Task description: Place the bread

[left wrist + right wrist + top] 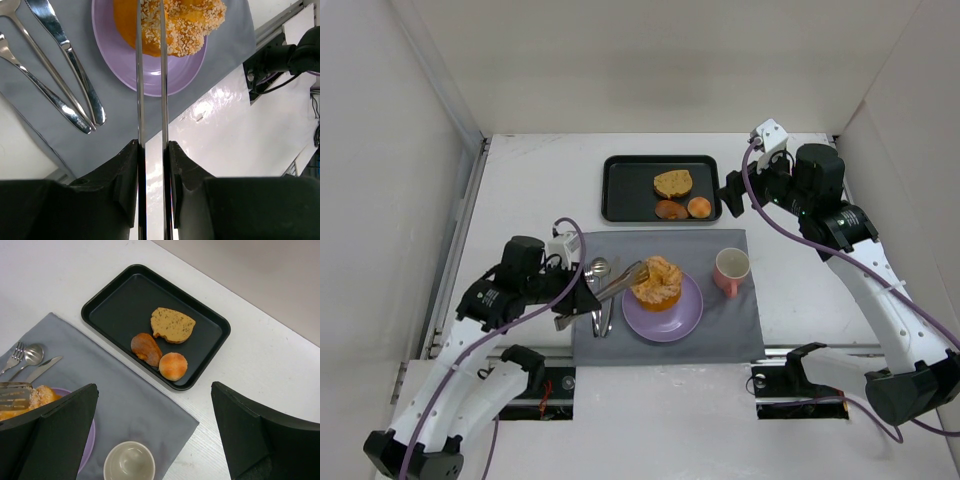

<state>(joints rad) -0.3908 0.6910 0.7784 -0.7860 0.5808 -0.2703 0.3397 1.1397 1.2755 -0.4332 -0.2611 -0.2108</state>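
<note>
The bread (657,283), golden with a crumbly pale top, is held over the purple plate (682,320) on the grey mat. My left gripper (570,300) is shut on metal tongs (616,287), whose two arms reach over the bread's left side. In the left wrist view the tongs (139,75) run from my left gripper (152,146) across the plate (150,80) onto the bread (185,25). My right gripper (732,190) hangs open and empty beside the black tray. It also shows in the right wrist view (154,386), with the bread (37,396) at the left edge.
A black tray (620,190) holds a brown bread slice (673,183), a dark pastry (670,209) and a small bun (699,207). A pink cup (731,268) stands right of the plate. A fork, spoon and knife (599,290) lie left of it on the grey mat (720,330).
</note>
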